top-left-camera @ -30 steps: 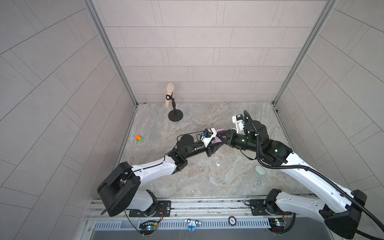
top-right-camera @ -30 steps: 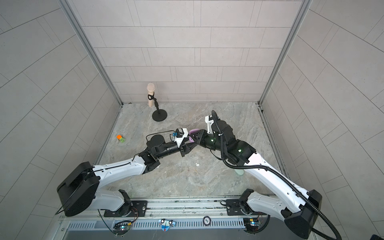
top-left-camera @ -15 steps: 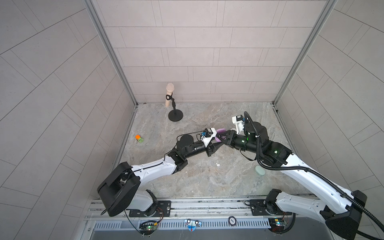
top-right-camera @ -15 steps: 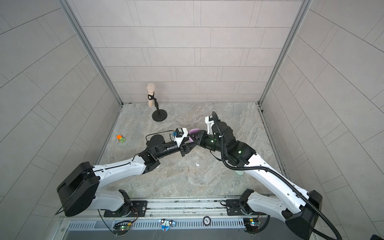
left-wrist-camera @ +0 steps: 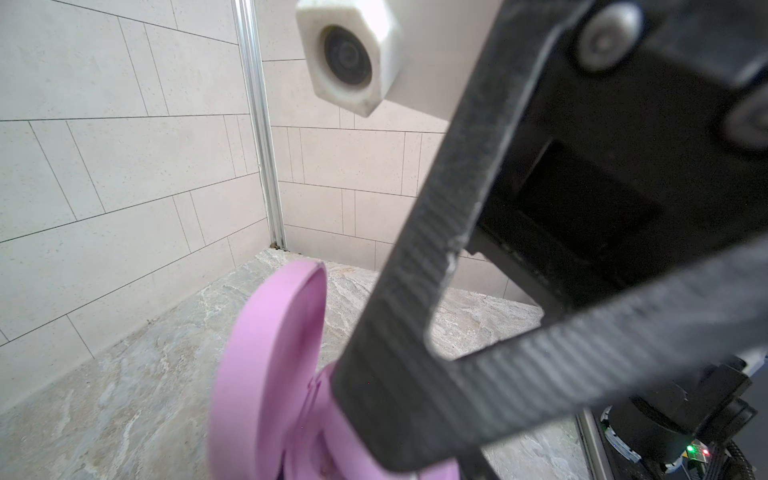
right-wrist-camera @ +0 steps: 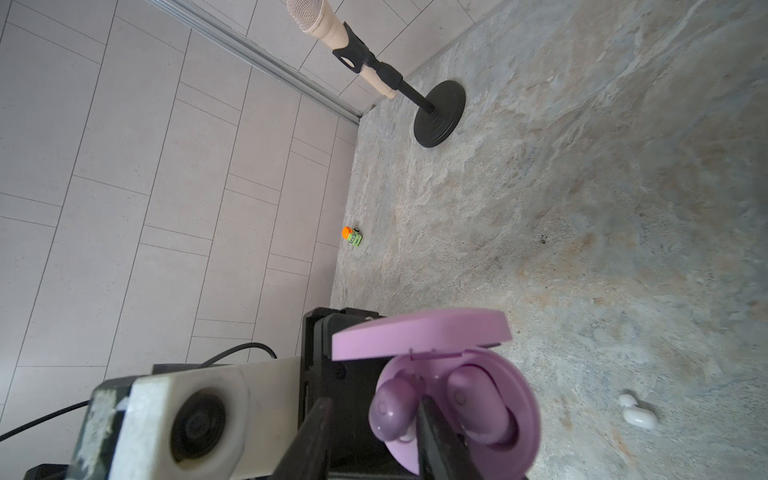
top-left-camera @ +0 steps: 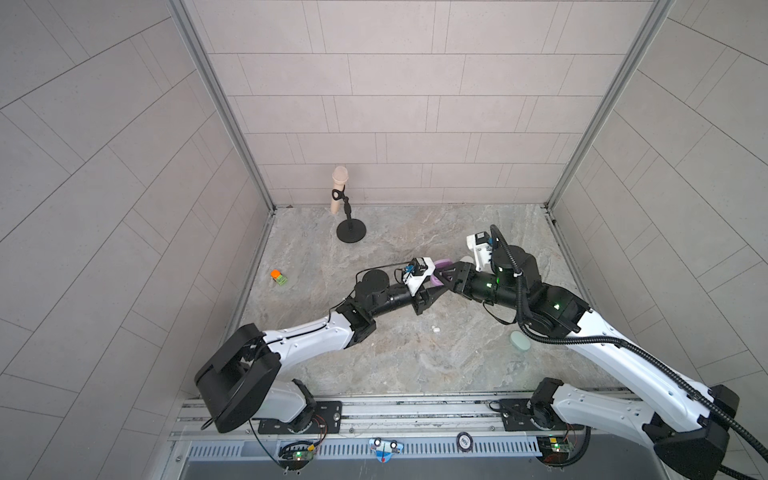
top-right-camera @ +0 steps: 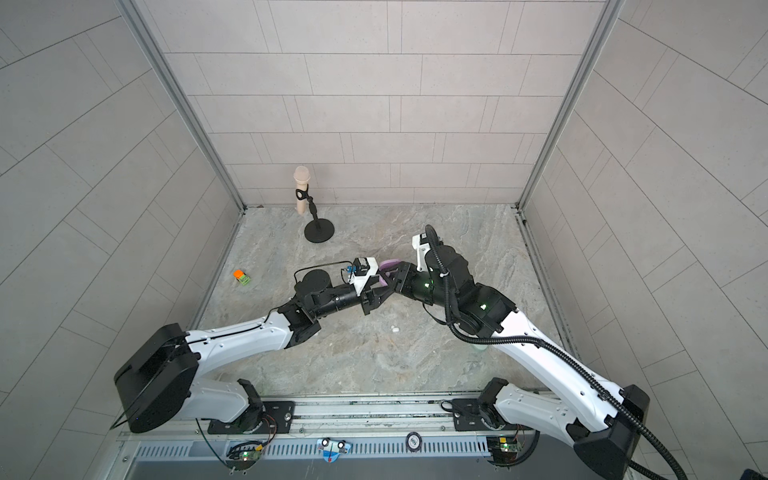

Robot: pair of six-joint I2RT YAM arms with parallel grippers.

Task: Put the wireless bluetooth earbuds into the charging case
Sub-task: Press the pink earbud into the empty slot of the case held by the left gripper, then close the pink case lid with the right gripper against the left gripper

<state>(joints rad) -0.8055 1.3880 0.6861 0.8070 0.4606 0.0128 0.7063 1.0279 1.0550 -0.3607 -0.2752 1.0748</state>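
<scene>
My left gripper (top-left-camera: pixel 432 286) is shut on the lilac charging case (right-wrist-camera: pixel 498 399), holding it above the table with its lid (left-wrist-camera: pixel 270 353) swung open. One lilac earbud (right-wrist-camera: pixel 478 405) sits deep in its socket. The other lilac earbud (right-wrist-camera: pixel 392 409) rests in the neighbouring socket, between the fingers of my right gripper (right-wrist-camera: pixel 372 405). Those jaws stand open: one finger touches the bud, the other is apart from it. In both top views the two grippers meet at the case (top-left-camera: pixel 441 266) (top-right-camera: pixel 388 266). A white earbud lies on the table.
A microphone on a black round stand (top-left-camera: pixel 348 216) stands at the back left. A small orange and green toy (top-left-camera: pixel 278 277) lies near the left wall. A pale mint case (top-left-camera: pixel 519 340) lies beside my right arm. Tiled walls close three sides.
My right gripper's jaws have parted, letting go of the lilac earbud, which stays in the case. Both arms have barely moved.
</scene>
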